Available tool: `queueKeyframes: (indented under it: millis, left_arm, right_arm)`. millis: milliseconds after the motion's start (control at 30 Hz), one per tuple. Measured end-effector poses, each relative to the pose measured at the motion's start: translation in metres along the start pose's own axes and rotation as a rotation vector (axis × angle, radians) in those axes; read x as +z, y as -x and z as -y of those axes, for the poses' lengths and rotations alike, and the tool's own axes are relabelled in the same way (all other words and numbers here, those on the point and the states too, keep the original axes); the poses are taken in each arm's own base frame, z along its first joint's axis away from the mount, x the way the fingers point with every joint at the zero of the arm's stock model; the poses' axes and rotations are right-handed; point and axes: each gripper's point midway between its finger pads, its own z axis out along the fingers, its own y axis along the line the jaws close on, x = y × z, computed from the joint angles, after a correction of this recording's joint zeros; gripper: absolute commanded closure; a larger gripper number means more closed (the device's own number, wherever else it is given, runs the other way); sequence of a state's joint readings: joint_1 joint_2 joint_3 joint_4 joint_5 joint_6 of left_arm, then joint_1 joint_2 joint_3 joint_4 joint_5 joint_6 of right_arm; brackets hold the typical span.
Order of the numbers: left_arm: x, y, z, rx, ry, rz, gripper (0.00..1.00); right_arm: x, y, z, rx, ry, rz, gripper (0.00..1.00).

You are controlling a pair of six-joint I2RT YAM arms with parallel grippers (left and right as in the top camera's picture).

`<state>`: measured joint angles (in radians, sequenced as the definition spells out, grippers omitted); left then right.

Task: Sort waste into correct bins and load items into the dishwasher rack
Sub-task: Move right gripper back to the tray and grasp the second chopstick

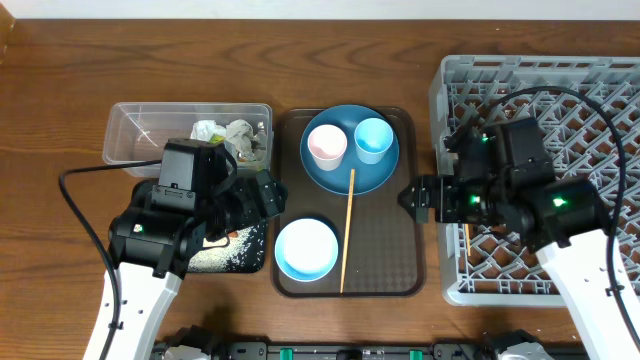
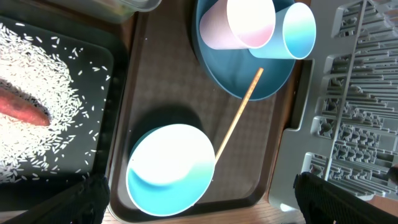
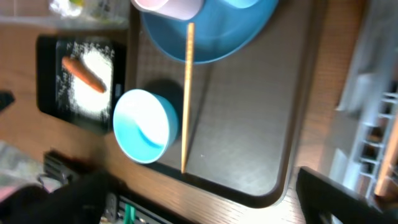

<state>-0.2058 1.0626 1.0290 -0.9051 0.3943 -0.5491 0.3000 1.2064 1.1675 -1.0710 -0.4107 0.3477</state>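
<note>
On the brown tray (image 1: 395,250) lie a blue plate (image 1: 350,172) holding a pinkish cup (image 1: 326,146) and a light blue cup (image 1: 373,139), a white bowl (image 1: 306,249) and one chopstick (image 1: 347,230). A second thin wooden stick (image 1: 467,238) lies in the grey rack (image 1: 560,90) by its left wall. My left gripper (image 2: 199,211) is open above the bowl (image 2: 171,168), beside the black bin (image 2: 115,68) with rice (image 2: 56,93) and a carrot (image 2: 22,109). My right gripper (image 3: 199,208) is open and empty over the tray's right edge, next to the rack (image 3: 373,124).
A clear tub (image 1: 140,130) at the back left holds crumpled paper wads (image 1: 235,135). The left arm covers much of the black bin (image 1: 235,255) in the overhead view. The right arm reaches over the rack's left half. Bare wood runs along the far edge.
</note>
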Motion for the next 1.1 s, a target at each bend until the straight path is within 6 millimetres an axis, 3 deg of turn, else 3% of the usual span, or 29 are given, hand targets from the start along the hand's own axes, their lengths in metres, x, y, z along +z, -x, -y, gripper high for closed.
queueKeyframes:
  millis: [133,200,400,600,733,900,1100]
  left_arm:
    - [0.000,0.000,0.000,0.000,0.000,0.000,0.02]
    - [0.000,0.000,0.000,0.000,0.000,0.000,0.02]
    - [0.000,0.000,0.000,0.000,0.000,0.000,0.02]
    - [0.000,0.000,0.000,0.000,0.000,-0.001,0.02]
    - [0.000,0.000,0.000,0.000,0.000,0.000,0.02]
    - [0.000,0.000,0.000,0.000,0.000,-0.001,0.02]
    - [0.000,0.000,0.000,0.000,0.000,-0.001,0.02]
  right_arm:
    - [0.019,-0.008,-0.021,-0.058,0.051,-0.035,0.60]
    - [0.030,-0.012,-0.032,-0.098,0.070,-0.047,0.66]
    - [0.055,-0.027,-0.054,-0.185,0.053,-0.078,0.69]
    - [0.091,-0.039,-0.076,-0.262,0.027,-0.104,0.78]
    - [0.119,-0.046,-0.088,-0.293,0.025,-0.120,0.76]
    - [0.155,-0.057,-0.090,-0.300,-0.013,-0.157,0.72]
    - [0.183,-0.067,-0.074,-0.278,-0.096,-0.194,0.68]
